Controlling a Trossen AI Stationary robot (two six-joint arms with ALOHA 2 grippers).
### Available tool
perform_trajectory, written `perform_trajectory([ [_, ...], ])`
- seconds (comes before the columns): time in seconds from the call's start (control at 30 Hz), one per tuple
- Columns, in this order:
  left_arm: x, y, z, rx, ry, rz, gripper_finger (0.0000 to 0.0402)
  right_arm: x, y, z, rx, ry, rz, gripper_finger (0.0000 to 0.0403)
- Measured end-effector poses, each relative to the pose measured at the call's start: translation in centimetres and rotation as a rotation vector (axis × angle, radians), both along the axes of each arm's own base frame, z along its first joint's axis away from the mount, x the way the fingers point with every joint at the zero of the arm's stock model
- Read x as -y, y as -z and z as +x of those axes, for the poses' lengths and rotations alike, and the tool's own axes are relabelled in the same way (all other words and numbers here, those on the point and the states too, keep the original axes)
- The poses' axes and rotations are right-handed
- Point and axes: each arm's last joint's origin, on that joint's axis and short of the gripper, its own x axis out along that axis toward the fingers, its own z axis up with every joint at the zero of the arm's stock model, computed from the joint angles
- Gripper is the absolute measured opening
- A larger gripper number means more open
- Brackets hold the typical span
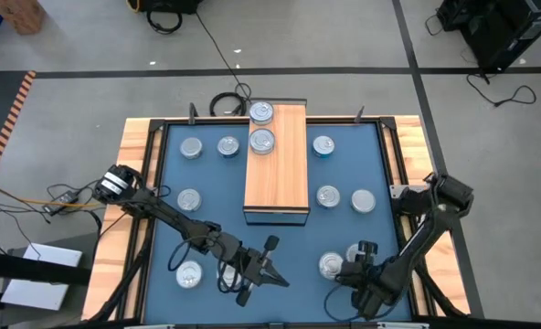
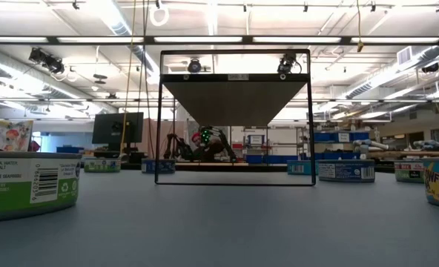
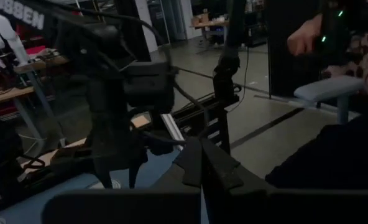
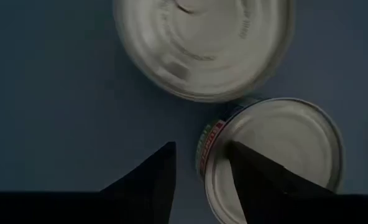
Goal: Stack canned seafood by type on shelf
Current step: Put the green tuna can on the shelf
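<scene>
1. High view: two tins [image 1: 262, 126] already sit on the shelf's [image 1: 278, 174] far end; the rest lie loose on the mat [image 1: 280, 251].
2. My right gripper [image 4: 199, 165] hangs half-open and empty just over two touching tins [image 4: 274, 155], so I judge a pick is starting.
3. Next I must centre on one tin, clear of its neighbour.
4. My left gripper [image 1: 272, 274] waits closed, near the front.
5. Low view: a green label [image 2: 27, 185] reads "tuna water".

The left arm reaches across the near part of the table, its left gripper [image 1: 272, 277] shut with fingers pressed together and pointing toward the right arm, which is folded low at the near right, its right gripper [image 4: 202, 165] pointing straight down, fingers parted.
</scene>
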Motion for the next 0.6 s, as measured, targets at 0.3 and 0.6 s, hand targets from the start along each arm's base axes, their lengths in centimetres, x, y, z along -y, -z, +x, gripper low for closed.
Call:
perform_trajectory([
  [0.3,-0.2,0.3,0.1,-0.022,-0.004,0.021,0.0001,-1.2,2.2,1.0,-0.150,0.002,-0.234,0.0141],
  [0.6,-0.2,0.6,0.0,-0.052,-0.007,0.035,0.0001,-1.5,1.5,1.5,-0.174,0.053,-0.234,0.0062],
])
